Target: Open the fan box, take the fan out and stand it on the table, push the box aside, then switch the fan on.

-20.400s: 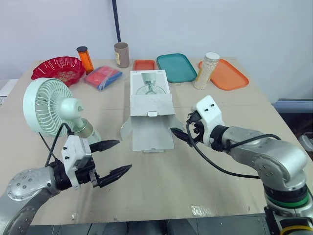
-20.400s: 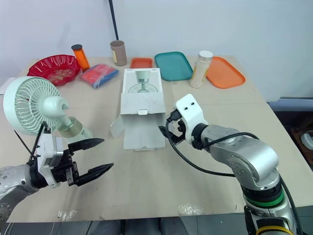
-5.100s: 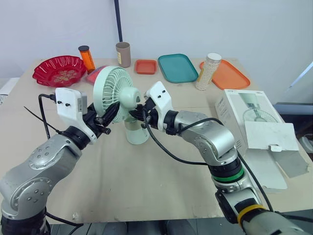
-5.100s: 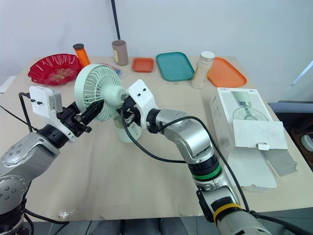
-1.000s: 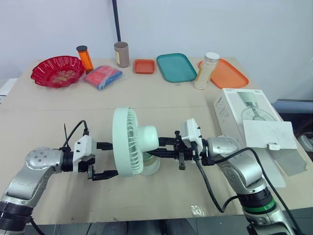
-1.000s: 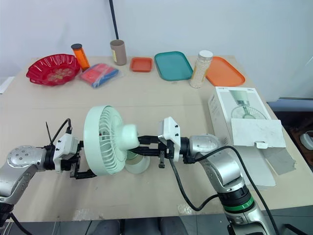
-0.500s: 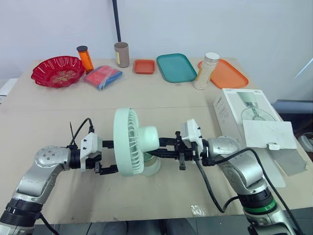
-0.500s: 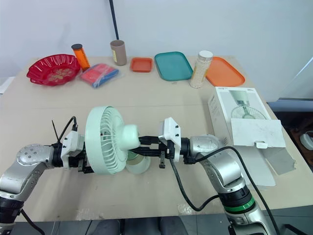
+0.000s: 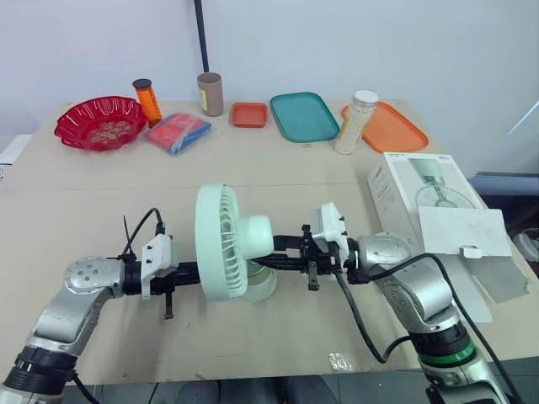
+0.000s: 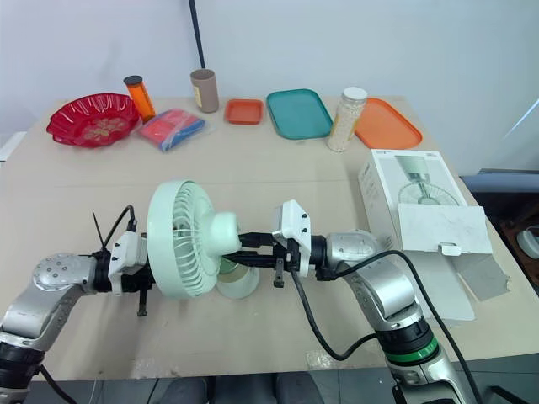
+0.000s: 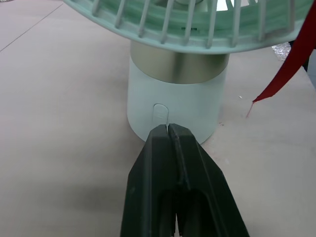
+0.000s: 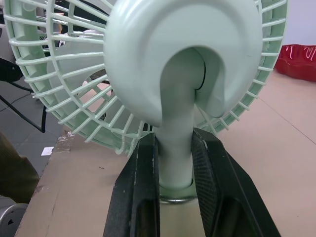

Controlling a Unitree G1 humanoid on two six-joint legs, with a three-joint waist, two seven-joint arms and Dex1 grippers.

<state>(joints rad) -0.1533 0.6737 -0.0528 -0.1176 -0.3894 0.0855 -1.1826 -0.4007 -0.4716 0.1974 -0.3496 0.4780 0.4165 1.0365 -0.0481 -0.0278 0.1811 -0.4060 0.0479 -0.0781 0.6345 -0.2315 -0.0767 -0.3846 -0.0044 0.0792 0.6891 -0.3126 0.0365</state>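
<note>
Near the front edge of the table, midway along, we see the fan upright, our right gripper clamped on its neck. Our left gripper (spread wide a second ago) now has its fingers pressed together, tips just short of the fan's base just beside the switch. At the right edge lies the box, flap open, well apart from the fan.
</note>
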